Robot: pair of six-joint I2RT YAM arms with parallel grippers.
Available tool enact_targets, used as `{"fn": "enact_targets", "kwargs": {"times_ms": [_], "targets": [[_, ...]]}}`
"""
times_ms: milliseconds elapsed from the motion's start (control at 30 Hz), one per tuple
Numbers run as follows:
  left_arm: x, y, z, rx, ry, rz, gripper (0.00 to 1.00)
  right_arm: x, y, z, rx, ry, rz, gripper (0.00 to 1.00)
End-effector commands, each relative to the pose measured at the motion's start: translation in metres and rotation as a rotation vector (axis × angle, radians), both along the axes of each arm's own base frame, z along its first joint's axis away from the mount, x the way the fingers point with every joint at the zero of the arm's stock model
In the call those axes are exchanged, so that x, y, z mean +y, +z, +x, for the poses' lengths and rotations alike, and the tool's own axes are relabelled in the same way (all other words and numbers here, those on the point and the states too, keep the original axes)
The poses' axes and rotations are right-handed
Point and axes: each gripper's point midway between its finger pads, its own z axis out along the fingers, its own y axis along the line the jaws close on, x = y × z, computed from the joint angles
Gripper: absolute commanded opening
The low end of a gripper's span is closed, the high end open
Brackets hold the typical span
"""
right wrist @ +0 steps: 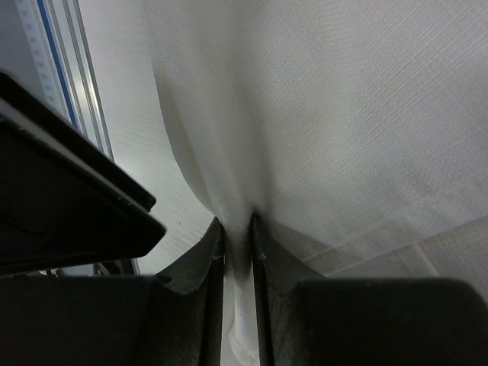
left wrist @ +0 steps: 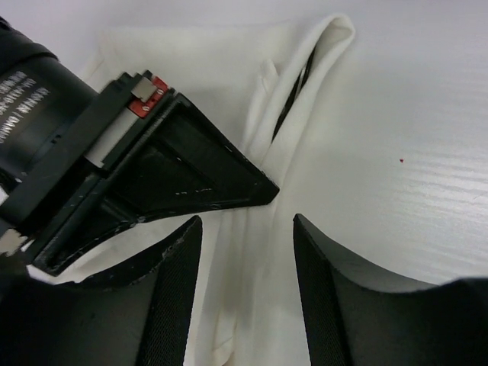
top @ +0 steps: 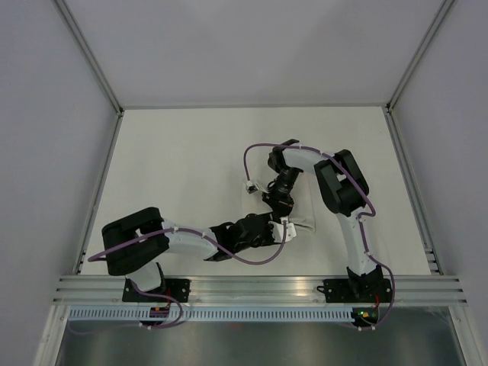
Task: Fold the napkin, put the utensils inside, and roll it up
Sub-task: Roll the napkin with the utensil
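Observation:
The white napkin (left wrist: 305, 91) lies as a broad sheet on the white table, with a long folded band along one edge, the band's rounded end at the upper right of the left wrist view. In the top view a broad part of the napkin (top: 305, 226) shows around the two grippers. A thin dark sliver (left wrist: 293, 99) shows inside the fold; I cannot tell whether it is the utensils. My left gripper (left wrist: 248, 229) is open and straddles the band, its fingers (left wrist: 171, 297) apart from the cloth. My right gripper (right wrist: 238, 244) is shut on a pinched ridge of the napkin (right wrist: 343, 114), which spreads above its jaws.
The right gripper's black body (left wrist: 152, 168) sits close in front of the left fingers. In the top view both grippers (top: 278, 221) meet near the table's front middle. An aluminium rail (top: 259, 288) runs along the near edge, and frame posts (top: 99, 206) border the sides.

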Motion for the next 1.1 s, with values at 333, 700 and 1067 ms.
{"fn": "enact_targets", "kwargs": {"times_ms": [333,700,1067], "targets": [[-0.011,-0.015,0.022,-0.109,-0.017,0.066,0.61,-0.012,-0.054,0.028,-0.122,0.092,-0.055,0.18],[-0.012,-0.033,0.024,-0.101,-0.044,0.147,0.61,-0.015,-0.059,0.026,-0.108,0.097,-0.072,0.18],[-0.007,-0.056,0.022,0.049,-0.035,0.195,0.55,-0.013,-0.059,0.028,-0.108,0.095,-0.068,0.18]]}}
